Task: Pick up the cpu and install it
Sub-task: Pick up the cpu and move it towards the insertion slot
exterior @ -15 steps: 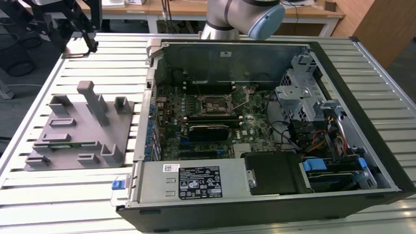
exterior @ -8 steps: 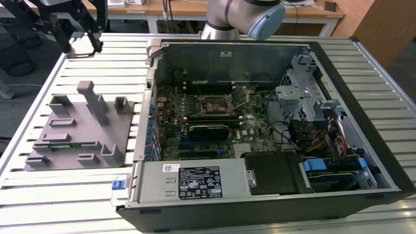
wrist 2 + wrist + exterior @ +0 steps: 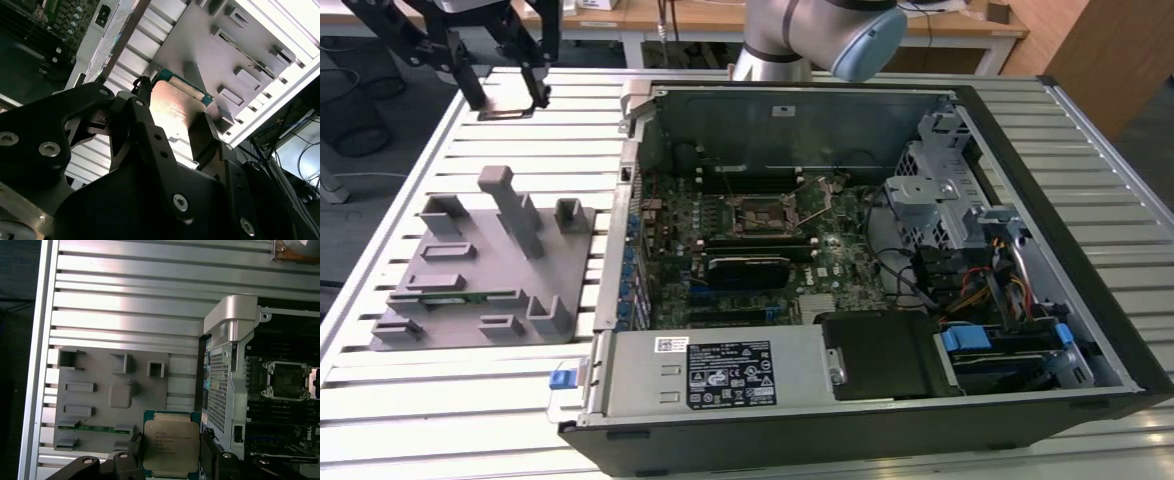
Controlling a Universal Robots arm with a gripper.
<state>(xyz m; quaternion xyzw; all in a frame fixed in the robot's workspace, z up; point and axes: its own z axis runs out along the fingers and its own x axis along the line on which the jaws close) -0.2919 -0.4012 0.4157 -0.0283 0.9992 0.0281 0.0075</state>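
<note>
The cpu (image 3: pixel 170 447) is held between the two black fingers (image 3: pixel 209 460) of the gripper (image 3: pixel 170 456), which are clenched against two opposite edges of it. In the first wrist view its shiny silver lid is turned to the camera and a thin green edge is seen around the lid. In the second wrist view the other face of the chip is seen, with the green edge at its far end, and one finger is pressed on each side. The chip is kept flat and is lifted off every surface.

In the exterior view the gripper (image 3: pixel 504 92) is found at the far corner on the exterior view's left, above the slatted aluminium table (image 3: pixel 400 400). It is placed beyond the grey fixture plate (image 3: pixel 480 270) and well apart from the open computer case (image 3: pixel 1067 250). Several grey blocks are raised on the plate, and a thin green strip (image 3: pixel 447 297) is laid in one of its slots.

The case is laid on its side on the table. Inside it the motherboard (image 3: pixel 720 230) is exposed, and the square socket (image 3: pixel 767 213) is seen near its middle. A black heatsink block (image 3: pixel 747 270) is located just beside the socket.

Behind the table, wooden desks (image 3: pixel 720 15) are seen. The grey joint of the arm (image 3: pixel 854 40) is visible above the far wall of the case.
</note>
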